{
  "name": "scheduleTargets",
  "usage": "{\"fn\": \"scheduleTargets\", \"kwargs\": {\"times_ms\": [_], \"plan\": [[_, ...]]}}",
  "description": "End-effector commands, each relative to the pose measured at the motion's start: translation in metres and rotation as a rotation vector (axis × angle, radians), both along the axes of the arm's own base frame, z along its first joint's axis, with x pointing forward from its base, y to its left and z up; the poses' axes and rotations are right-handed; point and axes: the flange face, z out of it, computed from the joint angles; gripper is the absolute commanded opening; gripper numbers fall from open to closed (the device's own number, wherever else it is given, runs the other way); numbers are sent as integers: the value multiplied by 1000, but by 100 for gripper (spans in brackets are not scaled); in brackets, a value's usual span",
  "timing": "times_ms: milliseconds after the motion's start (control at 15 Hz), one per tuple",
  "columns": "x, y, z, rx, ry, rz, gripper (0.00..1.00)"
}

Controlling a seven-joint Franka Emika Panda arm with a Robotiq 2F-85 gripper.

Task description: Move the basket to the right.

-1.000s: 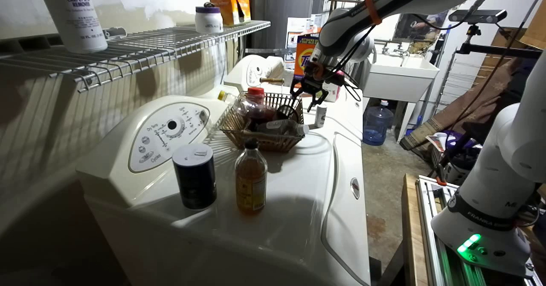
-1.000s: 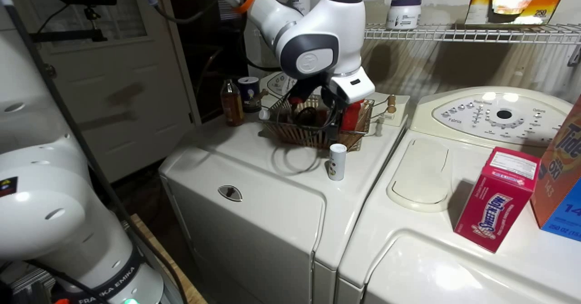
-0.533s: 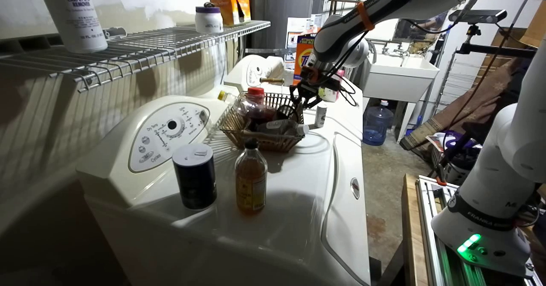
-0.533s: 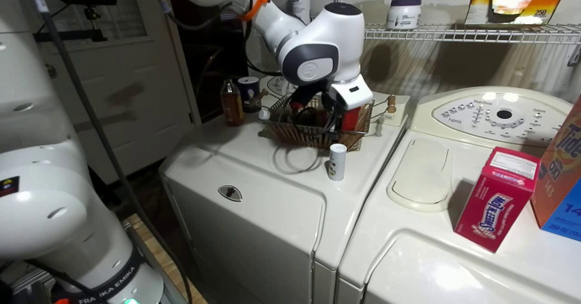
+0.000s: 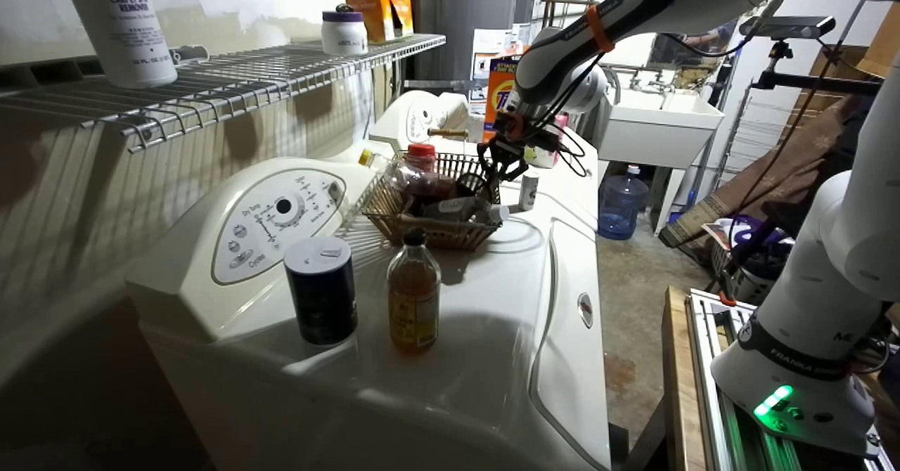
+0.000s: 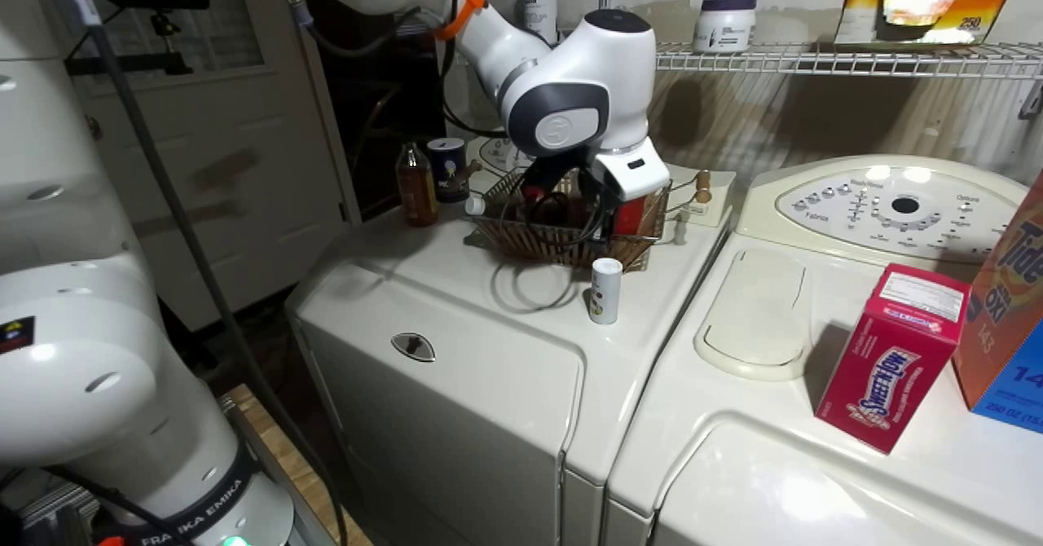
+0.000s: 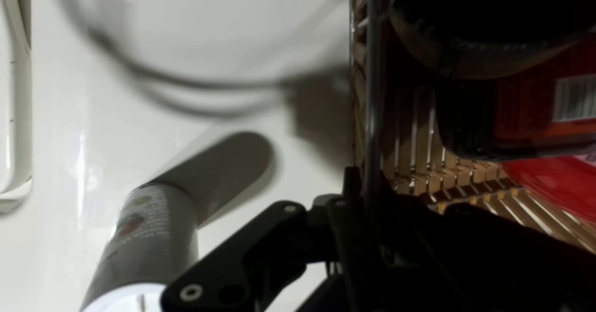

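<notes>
jaws: pinched on edge of wicker basket point(image 5: 457, 237) | white canister point(image 6: 605, 293): just beside basket | Sweet'N Low box point(image 6: 892, 358): well apart from basket

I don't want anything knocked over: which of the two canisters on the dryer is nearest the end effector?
The white canister, close by the end effector in the wrist view; the dark canister stands across the basket, beside the amber bottle.
</notes>
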Motion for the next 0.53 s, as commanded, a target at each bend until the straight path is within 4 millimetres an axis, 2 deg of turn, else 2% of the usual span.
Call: {"fn": "scheduleTargets", "kwargs": {"times_ms": [0, 133, 467], "plan": [[11, -5, 14, 69, -47, -54, 2], [10, -9, 27, 118, -96, -72, 2], [3, -20, 33, 174, -128, -83, 2]]}}
